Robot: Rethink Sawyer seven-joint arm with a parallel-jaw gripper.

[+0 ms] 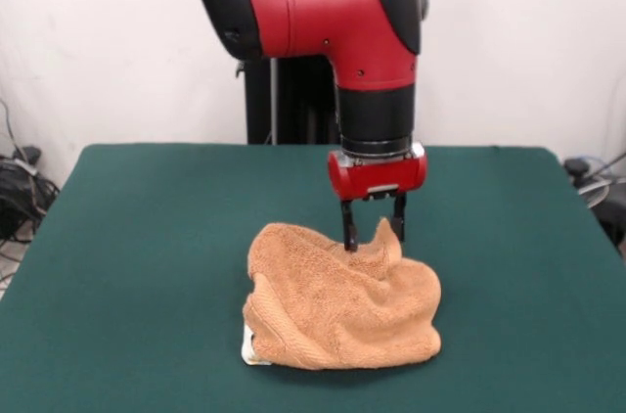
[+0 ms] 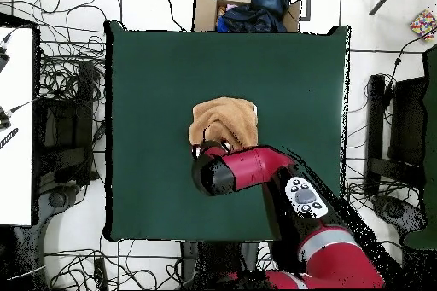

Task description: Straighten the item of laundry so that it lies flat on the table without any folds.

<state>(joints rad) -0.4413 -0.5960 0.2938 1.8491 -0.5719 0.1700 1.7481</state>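
The orange-tan towel [image 1: 337, 300] lies crumpled in a thick heap on the green table [image 1: 147, 237], near its middle and toward the front edge. A small white tag [image 1: 250, 349] shows at its lower left corner. My gripper [image 1: 374, 233] points straight down at the towel's far edge. Its two black fingers [image 1: 349, 227] stand apart, with a raised peak of towel [image 1: 387, 234] between them. In the overhead view the towel [image 2: 224, 119] shows bunched on the table [image 2: 154, 74], and the arm [image 2: 256, 168] partly hides the gripper.
Wide green cloth surrounds the towel on all sides. A cardboard box with dark clothes [image 2: 247, 10] stands beyond the table's far edge in the overhead view. Cables [image 2: 60, 91] lie on the floor around the table.
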